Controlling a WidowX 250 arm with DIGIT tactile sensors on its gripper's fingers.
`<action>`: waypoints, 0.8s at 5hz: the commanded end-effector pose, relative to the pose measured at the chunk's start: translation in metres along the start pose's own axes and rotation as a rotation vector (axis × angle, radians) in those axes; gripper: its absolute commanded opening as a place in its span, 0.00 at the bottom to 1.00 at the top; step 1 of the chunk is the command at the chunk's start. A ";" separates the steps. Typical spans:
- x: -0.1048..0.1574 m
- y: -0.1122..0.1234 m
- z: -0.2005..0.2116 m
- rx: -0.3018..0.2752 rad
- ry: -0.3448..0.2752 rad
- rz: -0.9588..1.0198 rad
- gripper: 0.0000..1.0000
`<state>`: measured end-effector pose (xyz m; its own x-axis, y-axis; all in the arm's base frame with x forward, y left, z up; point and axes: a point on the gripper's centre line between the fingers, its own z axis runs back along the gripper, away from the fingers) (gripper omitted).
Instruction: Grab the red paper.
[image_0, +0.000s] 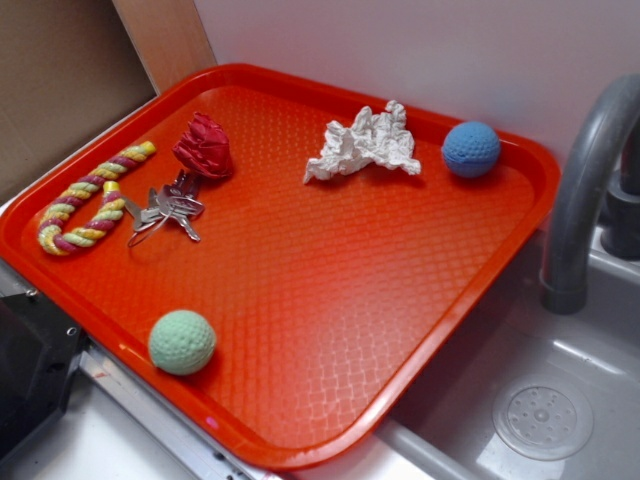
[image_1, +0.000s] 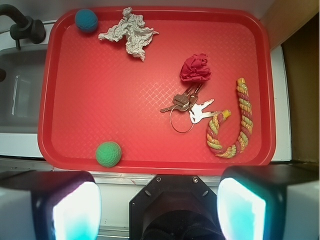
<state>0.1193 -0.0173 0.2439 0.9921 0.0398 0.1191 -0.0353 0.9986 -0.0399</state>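
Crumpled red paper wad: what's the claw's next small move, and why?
Probably travel forward and right over the orange-red plastic tray to hover above the crumpled red paper wad. The claw sits open at the tray's near edge, far from the wad, which touches the metal keys.

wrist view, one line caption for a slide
Open gripper above a red tray holding the red paper, keys, rope toy.

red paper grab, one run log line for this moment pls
phase: pre-grasp | red paper: on tray, touching keys | gripper: jaws open, empty, above tray's near edge | contact: none
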 end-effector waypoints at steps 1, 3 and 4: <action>0.000 0.000 0.000 0.000 0.000 0.000 1.00; 0.029 0.021 -0.031 -0.055 -0.043 0.509 1.00; 0.039 0.032 -0.062 -0.012 -0.145 0.747 1.00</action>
<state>0.1640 0.0124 0.1785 0.6693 0.7237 0.1683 -0.7062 0.6900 -0.1584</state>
